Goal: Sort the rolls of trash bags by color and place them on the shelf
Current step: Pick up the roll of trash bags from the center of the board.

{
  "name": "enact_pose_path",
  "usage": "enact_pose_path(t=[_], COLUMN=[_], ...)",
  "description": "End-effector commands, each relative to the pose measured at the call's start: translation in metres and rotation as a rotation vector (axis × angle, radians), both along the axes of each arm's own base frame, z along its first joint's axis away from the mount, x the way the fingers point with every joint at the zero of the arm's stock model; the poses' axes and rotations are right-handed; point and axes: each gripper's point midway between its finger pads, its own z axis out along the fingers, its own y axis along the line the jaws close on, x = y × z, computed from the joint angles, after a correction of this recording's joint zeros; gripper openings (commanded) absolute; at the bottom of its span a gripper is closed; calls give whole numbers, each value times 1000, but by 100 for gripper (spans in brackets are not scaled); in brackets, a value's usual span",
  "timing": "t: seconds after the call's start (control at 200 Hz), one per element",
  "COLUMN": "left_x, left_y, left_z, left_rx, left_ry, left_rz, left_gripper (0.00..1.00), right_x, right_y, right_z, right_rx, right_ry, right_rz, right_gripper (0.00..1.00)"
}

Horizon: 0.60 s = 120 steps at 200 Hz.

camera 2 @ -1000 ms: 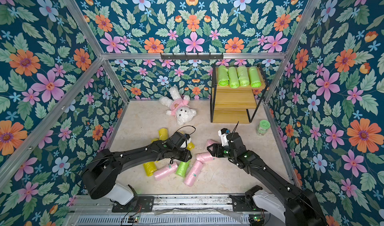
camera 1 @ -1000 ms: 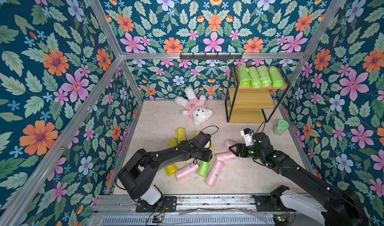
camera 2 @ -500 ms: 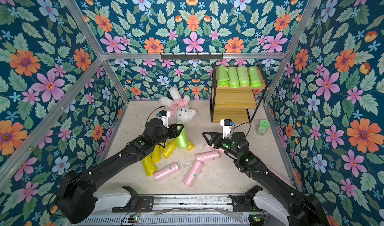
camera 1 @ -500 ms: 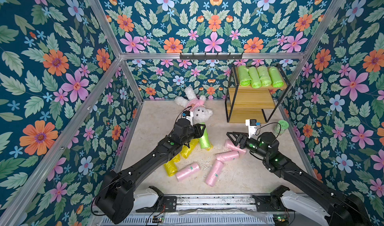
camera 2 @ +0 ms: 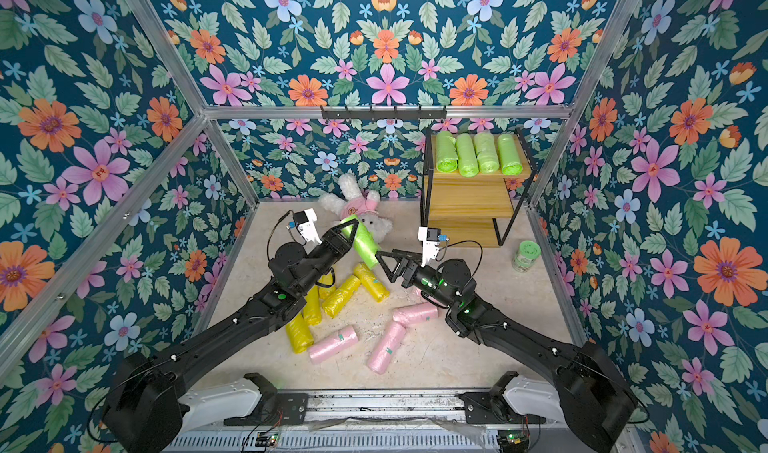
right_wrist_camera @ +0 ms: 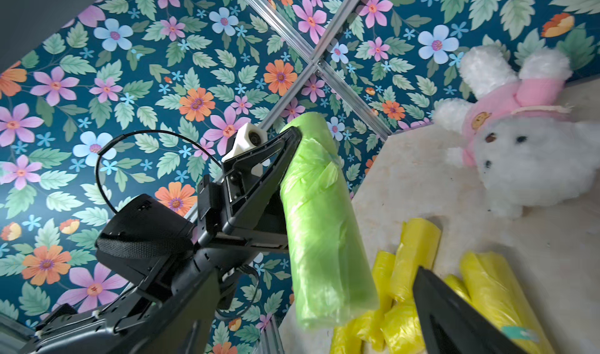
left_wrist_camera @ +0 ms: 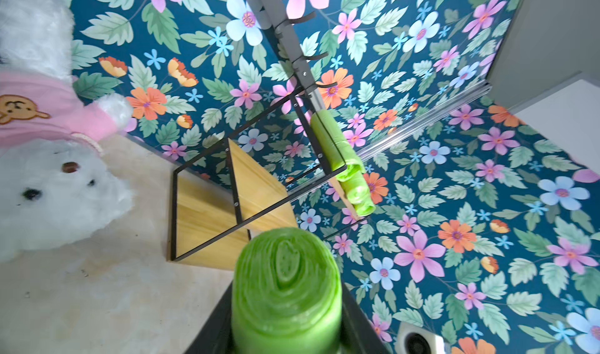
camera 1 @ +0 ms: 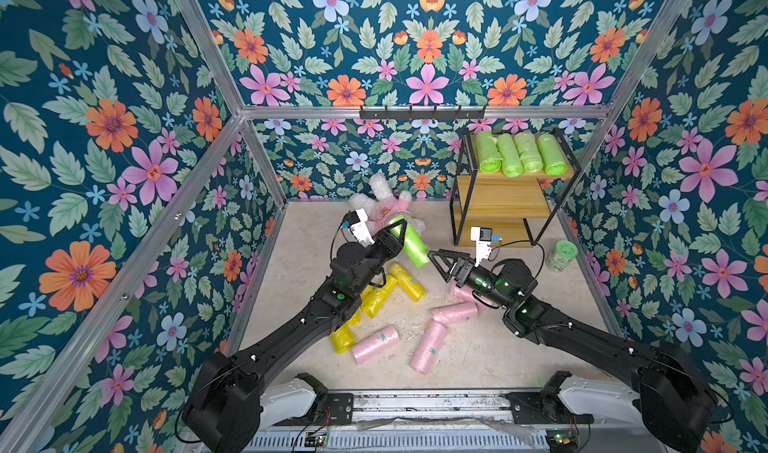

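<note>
Lime-green, the held roll (camera 1: 413, 247) sits clenched in the left gripper (camera 1: 403, 232) in both top views, near the shelf (camera 1: 498, 197), whose top board bears four green rolls (camera 1: 519, 155); the right gripper (camera 1: 437, 266) gapes empty beside it. Left wrist view: the roll's end faces the camera. Right wrist view: that clamp side-on, yellow rolls (right_wrist_camera: 414, 251) below.

The matte black jointed left arm (camera 1: 299, 326) and its twin right arm (camera 1: 582, 338) had white plastic bases (camera 1: 286, 397) at the ribbed silver rail (camera 1: 415, 403), white boxy wrist cameras (camera 1: 482, 239), thin black looped cables (right_wrist_camera: 96, 173), green lights (camera 1: 340, 296).
</note>
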Motion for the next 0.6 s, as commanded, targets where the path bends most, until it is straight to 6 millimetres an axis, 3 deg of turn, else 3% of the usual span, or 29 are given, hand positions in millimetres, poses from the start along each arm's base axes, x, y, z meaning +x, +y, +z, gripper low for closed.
enact_pose_path(t=[0.0, 0.185, 0.365, 0.595], left_x=[-5, -7, -8, -9], left_y=[5, 2, 2, 3], left_z=[34, 40, 37, 37], left_rx=[-150, -191, -210, -224], left_ry=[-76, -84, -76, -77], left_rz=[-8, -28, -31, -35], left_gripper=[30, 30, 30, 30], right_x=[-1, 3, 3, 6], right_y=[5, 22, 31, 29], right_z=[21, 22, 25, 33], right_rx=[73, 73, 111, 132], right_ry=[-52, -50, -56, -77], right_rz=[4, 29, 68, 43], right_gripper=[99, 95, 79, 63])
